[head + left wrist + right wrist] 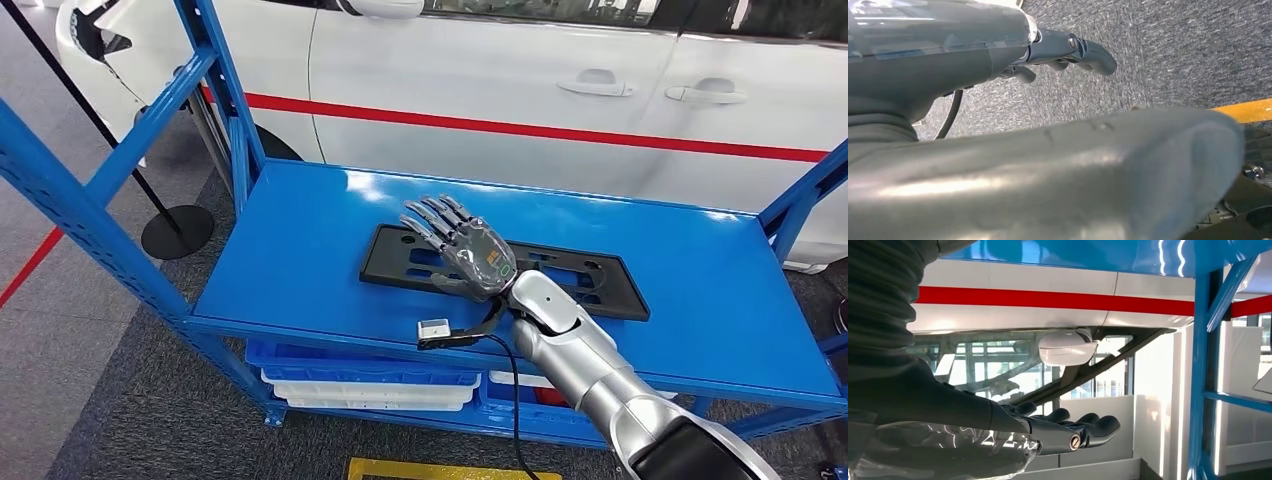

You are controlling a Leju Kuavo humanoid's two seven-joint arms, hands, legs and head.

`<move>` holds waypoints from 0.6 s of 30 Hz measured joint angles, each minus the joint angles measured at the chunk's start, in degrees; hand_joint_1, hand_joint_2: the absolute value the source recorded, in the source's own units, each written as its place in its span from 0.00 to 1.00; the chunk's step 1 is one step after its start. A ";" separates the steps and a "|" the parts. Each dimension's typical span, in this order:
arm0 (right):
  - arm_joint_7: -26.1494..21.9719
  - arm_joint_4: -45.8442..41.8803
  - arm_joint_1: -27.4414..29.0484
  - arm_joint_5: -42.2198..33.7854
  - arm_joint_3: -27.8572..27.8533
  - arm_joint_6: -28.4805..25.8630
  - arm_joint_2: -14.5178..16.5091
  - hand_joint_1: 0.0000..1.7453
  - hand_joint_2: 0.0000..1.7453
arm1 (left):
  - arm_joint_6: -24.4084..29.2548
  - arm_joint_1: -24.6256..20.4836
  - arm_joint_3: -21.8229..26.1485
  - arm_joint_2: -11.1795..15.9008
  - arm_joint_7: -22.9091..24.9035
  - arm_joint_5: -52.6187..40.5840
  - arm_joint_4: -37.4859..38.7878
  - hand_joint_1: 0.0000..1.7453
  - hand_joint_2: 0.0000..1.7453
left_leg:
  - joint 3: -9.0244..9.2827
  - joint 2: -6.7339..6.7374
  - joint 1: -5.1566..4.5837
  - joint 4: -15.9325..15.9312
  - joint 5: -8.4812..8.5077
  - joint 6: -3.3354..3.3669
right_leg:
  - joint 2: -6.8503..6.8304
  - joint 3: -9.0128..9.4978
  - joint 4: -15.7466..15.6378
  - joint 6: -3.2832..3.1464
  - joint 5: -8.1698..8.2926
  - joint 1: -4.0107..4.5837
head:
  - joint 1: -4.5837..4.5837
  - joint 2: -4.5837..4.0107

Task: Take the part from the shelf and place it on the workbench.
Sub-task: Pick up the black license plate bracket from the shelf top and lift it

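A flat black plastic part (pixel 590 280) with several cut-outs lies along the middle of the blue shelf top (pixel 290 260). My right hand (pixel 468 250) reaches in from the lower right and hovers over the left half of the part, palm down, fingers spread and straight, holding nothing. The right wrist view shows the same hand (pixel 1048 432) with its fingers stretched out flat and empty. Whether it touches the part I cannot tell. My left hand (pixel 973 55) hangs above grey carpet, fingers loosely extended, with nothing in it.
A white car (pixel 500 70) behind a red barrier belt stands close behind the shelf. Blue uprights (pixel 70 210) frame the shelf's ends. White trays (pixel 370 388) sit on the lower level. A black stanchion base (pixel 177 232) stands on the floor at left; yellow floor marking (pixel 440 468) lies in front.
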 joint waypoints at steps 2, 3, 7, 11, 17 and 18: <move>-0.01 0.26 -0.16 -0.02 0.04 -0.05 0.21 0.00 1.00 | -0.07 0.00 0.00 0.00 0.08 -0.15 0.00 0.00 0.00 | 0.00 -0.01 0.00 0.00 -0.08 -0.06 | 0.00 0.00 0.00 0.12 0.02 0.01 | 0.00 0.00; -0.02 0.43 -0.24 -0.04 0.06 -0.10 0.34 0.00 1.00 | -0.09 0.00 0.00 0.00 0.10 -0.25 0.00 0.00 0.00 | 0.00 -0.02 0.00 0.00 -0.12 -0.10 | 0.00 0.00 0.00 0.13 -0.03 0.01 | 0.00 0.00; -0.13 1.26 -0.59 -0.09 0.21 -0.22 0.73 0.00 1.00 | -0.13 0.00 0.00 0.00 0.12 -0.48 0.00 0.00 0.00 | 0.06 -0.01 0.01 -0.01 -0.31 -0.30 | 0.03 0.01 0.00 0.13 -0.22 0.03 | 0.00 0.00; -0.16 1.96 -0.83 -0.09 0.44 -0.11 1.29 0.00 1.00 | -0.13 0.00 0.00 0.00 0.33 -0.45 0.00 0.00 0.00 | 0.14 0.00 0.04 -0.03 -0.46 -0.42 | 0.04 0.08 0.01 0.00 -0.40 0.07 | 0.00 0.00; -0.73 3.51 -1.92 -0.94 0.79 1.56 2.33 0.00 1.00 | -0.05 0.00 0.02 -0.01 0.93 -0.31 0.00 0.00 0.00 | 0.24 0.00 0.05 -0.05 -0.64 -0.49 | 0.05 0.17 0.02 -0.11 -0.60 0.08 | 0.00 0.00; -0.83 3.75 -2.06 -1.27 0.87 1.97 2.52 0.00 1.00 | -0.02 -0.01 0.02 -0.01 0.97 -0.31 0.00 0.00 0.00 | 0.26 0.00 0.06 -0.05 -0.67 -0.51 | 0.05 0.18 0.02 -0.13 -0.63 0.08 | 0.00 0.00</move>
